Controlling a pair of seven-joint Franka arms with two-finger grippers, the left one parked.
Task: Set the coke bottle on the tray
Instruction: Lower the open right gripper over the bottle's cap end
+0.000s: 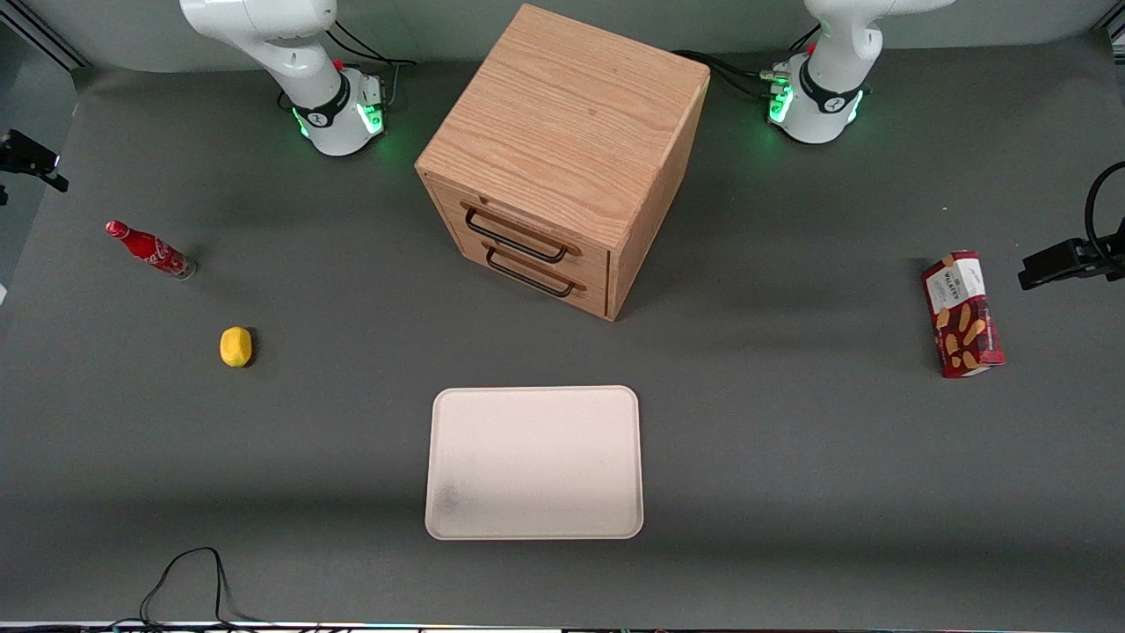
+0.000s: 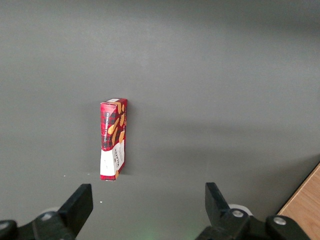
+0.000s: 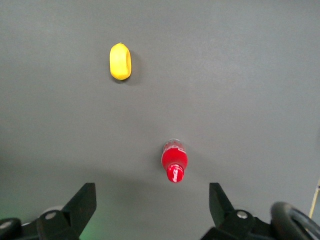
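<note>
The coke bottle point(image 1: 149, 251) is a slim red bottle with white script, standing upright on the grey table toward the working arm's end. The right wrist view shows it from above, red cap uppermost point(image 3: 174, 160). My right gripper point(image 3: 151, 200) hangs high over the table with its fingers wide open and empty, and the bottle is well below it, just ahead of the gap between the fingers. The gripper shows at the left edge of the front view. The cream-white tray point(image 1: 534, 462) lies flat and bare near the front camera, at the table's middle.
A yellow lemon point(image 1: 235, 345) lies nearer the front camera than the bottle; it also shows in the right wrist view point(image 3: 120, 61). A wooden two-drawer cabinet point(image 1: 562, 158) stands farther from the camera than the tray. A red snack box point(image 1: 962, 314) lies toward the parked arm's end.
</note>
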